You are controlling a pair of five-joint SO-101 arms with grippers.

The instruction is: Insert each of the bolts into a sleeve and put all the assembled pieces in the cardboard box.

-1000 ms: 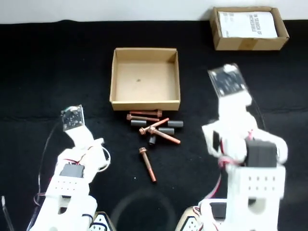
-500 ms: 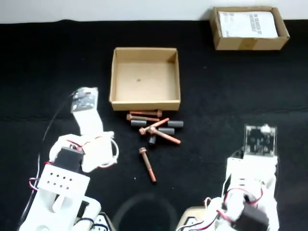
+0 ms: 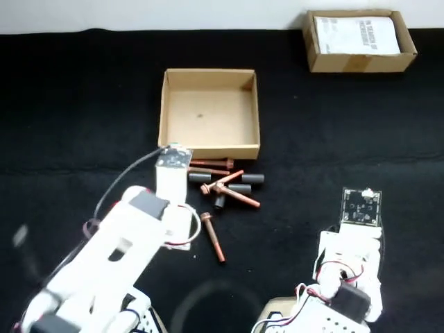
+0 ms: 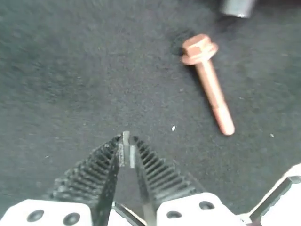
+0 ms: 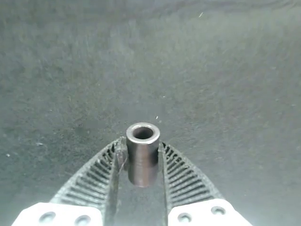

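Observation:
Several copper bolts (image 3: 236, 195) and dark sleeves (image 3: 240, 188) lie piled just in front of the open cardboard box (image 3: 208, 150). One bolt (image 3: 212, 237) (image 4: 207, 81) lies apart, nearer the arms. My left arm (image 3: 139, 222) stretches toward the pile. Its gripper (image 4: 126, 139) is shut with nothing in it, low over the black cloth beside that lone bolt. My right arm (image 3: 350, 257) sits folded at the front right. Its gripper (image 5: 141, 142) is shut on a dark sleeve (image 5: 142, 160), held with its bore facing outward.
A second cardboard box (image 3: 347, 64) with a printed sheet in it stands at the back right. The black cloth (image 3: 83, 104) covers the table, with open room left of the box and between the arms. Another sleeve's end (image 4: 237, 5) shows beyond the lone bolt.
The left arm swung from the left side in toward the pile and the lone bolt. The right arm dropped back from mid-table to the front right and settled.

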